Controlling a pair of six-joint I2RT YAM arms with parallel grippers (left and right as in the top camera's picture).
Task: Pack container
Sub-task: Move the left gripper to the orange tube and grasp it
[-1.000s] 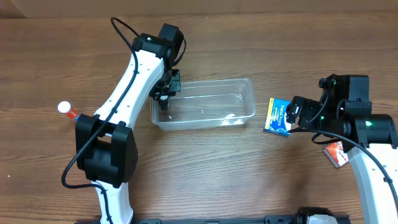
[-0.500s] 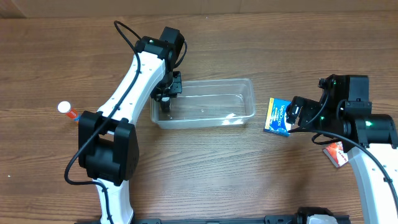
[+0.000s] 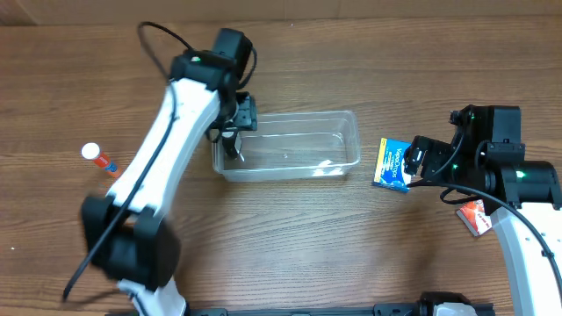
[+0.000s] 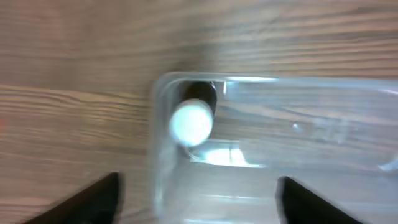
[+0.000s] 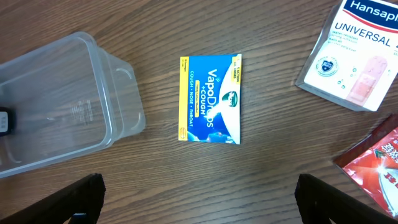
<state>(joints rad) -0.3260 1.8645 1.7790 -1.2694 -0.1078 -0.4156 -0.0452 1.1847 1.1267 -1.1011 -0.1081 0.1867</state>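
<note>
Left wrist view, left hand (image 4: 197, 184) spread wide, empty, above one end of the container (image 4: 323, 134), white-capped object (image 4: 191, 122) inside

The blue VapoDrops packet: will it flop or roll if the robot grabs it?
The blue packet lies flat and thin, so it probably won't roll. It looks like a stiff, light box, so it shouldn't bend when lifted.
</note>
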